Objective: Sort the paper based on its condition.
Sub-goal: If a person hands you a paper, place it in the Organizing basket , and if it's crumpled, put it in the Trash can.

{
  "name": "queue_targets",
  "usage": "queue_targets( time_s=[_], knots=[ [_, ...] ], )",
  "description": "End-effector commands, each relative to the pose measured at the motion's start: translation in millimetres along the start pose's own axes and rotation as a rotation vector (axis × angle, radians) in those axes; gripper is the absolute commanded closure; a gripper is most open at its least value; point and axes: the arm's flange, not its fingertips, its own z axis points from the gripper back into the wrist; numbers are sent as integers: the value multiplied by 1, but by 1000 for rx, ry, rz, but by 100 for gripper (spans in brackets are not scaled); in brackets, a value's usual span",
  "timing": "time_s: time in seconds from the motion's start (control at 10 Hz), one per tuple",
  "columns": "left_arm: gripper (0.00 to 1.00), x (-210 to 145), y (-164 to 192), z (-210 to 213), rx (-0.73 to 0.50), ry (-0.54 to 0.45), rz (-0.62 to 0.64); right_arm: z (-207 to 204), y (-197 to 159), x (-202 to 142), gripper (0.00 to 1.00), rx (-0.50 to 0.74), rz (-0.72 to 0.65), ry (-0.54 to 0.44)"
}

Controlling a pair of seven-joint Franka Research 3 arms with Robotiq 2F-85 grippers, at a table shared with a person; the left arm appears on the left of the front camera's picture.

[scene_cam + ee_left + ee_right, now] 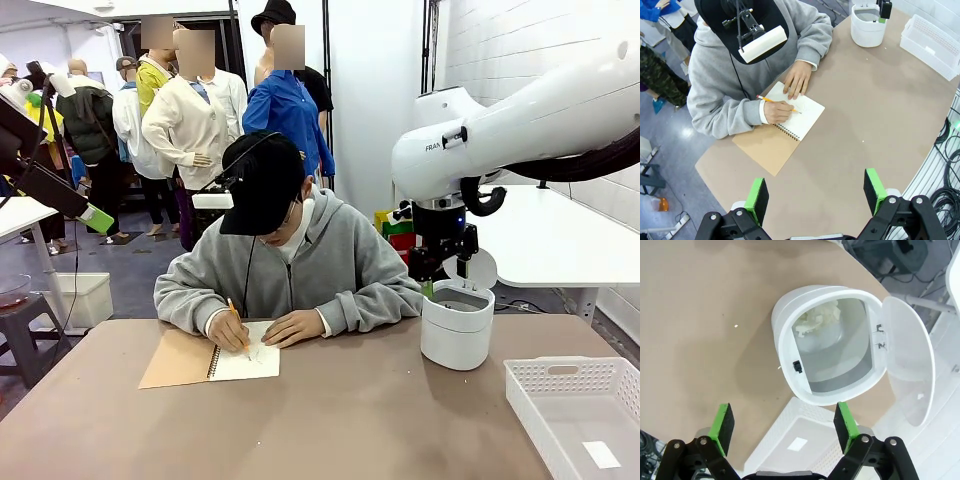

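A wrinkled white wad of paper [818, 319] lies inside the white bin [785, 340], whose lid [907, 360] stands flipped open. My right gripper [784, 424] hangs open just above that bin [456, 335], nothing between its green pads [722, 424]. In the front view the right gripper [446, 284] is right over the bin's mouth. A person writes with a pencil on the white page [799, 111] of a spiral-bound notebook [205, 358]. High up by the table's left edge my left gripper [816, 192] is open and empty.
A white perforated basket [560, 385] stands at the front right corner, a small white rectangle [601, 454] on its floor. The person's arms and hands [295, 326] rest around the notebook at the far side. Bare brown table [370, 420] spreads across the middle and front.
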Motion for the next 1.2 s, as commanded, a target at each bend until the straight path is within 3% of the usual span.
queue_targets(
  time_s=[0.0, 0.2, 0.6, 1.1],
  knots=[
    [0, 0, 1, 1, -4, -5, 2, -6, -5, 0, 0, 4, -8, 9],
    [0, 0, 1, 1, -4, -5, 2, -2, -2, 0, 0, 1, -3, 4],
    [0, 0, 1, 1, -4, -5, 2, 33, 75, -35, 0, 106, 191, -122],
    [0, 0, 1, 1, -4, -5, 2, 109, 136, -27, 0, 205, 383, -403]
  ],
)
